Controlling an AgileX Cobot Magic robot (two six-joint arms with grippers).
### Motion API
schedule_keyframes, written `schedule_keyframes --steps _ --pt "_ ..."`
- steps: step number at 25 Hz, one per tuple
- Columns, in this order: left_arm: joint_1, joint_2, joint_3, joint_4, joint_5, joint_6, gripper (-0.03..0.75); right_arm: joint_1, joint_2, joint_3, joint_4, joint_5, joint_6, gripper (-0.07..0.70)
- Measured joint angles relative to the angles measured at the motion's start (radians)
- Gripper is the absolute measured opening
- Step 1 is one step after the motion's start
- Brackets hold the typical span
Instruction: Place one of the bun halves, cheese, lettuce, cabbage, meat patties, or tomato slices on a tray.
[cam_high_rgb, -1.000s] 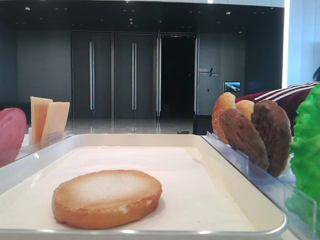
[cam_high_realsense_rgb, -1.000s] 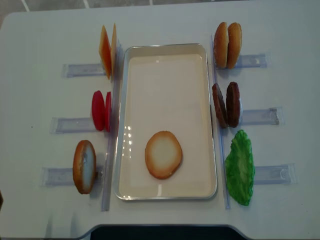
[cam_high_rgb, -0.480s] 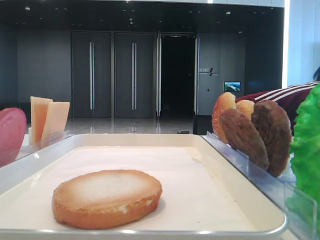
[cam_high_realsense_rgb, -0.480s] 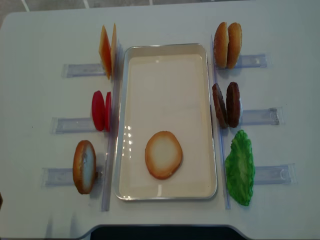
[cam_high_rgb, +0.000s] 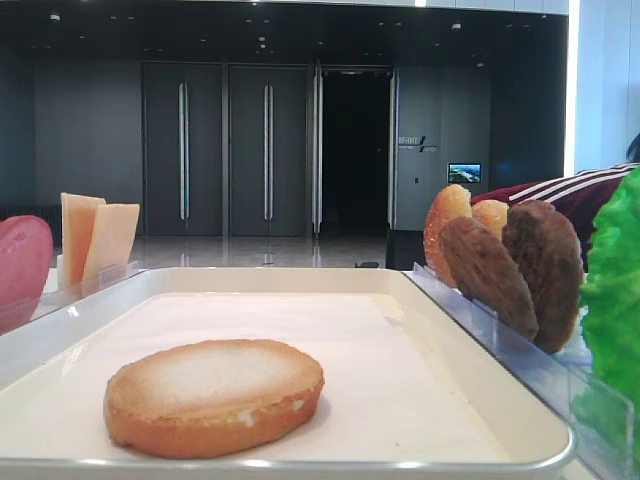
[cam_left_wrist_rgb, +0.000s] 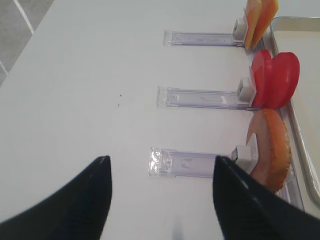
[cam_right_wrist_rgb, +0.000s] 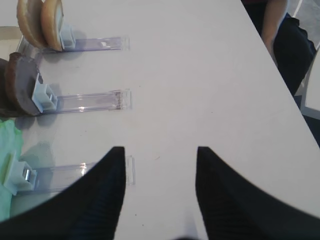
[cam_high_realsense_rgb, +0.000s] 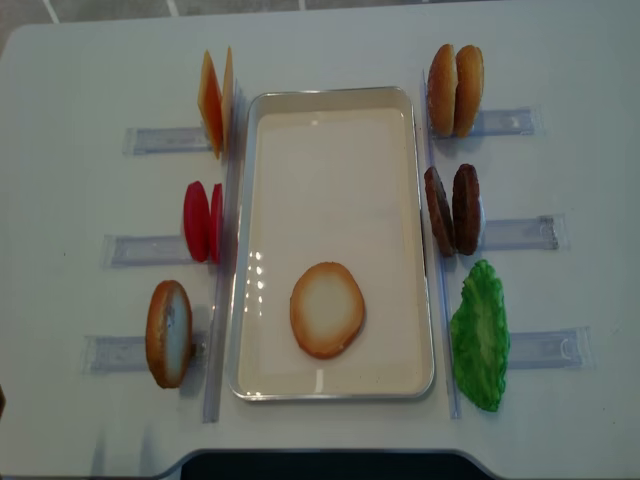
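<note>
One round bun half (cam_high_realsense_rgb: 327, 310), golden crust and pale cut face up, lies flat on my cream tray (cam_high_realsense_rgb: 334, 96). I see both the left hand (cam_left_wrist_rgb: 160, 172) and right hand (cam_right_wrist_rgb: 159, 162) with ribbed black fingers apart, empty over the smooth white table (cam_high_realsense_rgb: 80, 70).

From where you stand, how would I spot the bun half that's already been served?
Find the big cream-white tray in the middle of the table. The bun half lies flat on its paper liner near the front end, pale cut face up. It is the only food inside the tray; every other piece stands on edge in clear holders alongside.
</note>
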Motion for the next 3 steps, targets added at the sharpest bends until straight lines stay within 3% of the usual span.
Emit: schedule_keyframes --steps 3 --pt "0.000 0.000 0.000 0.000 0.000 0.000 0.482 0.000 0.000 0.000 0.000 0.000 0.000 0.345"
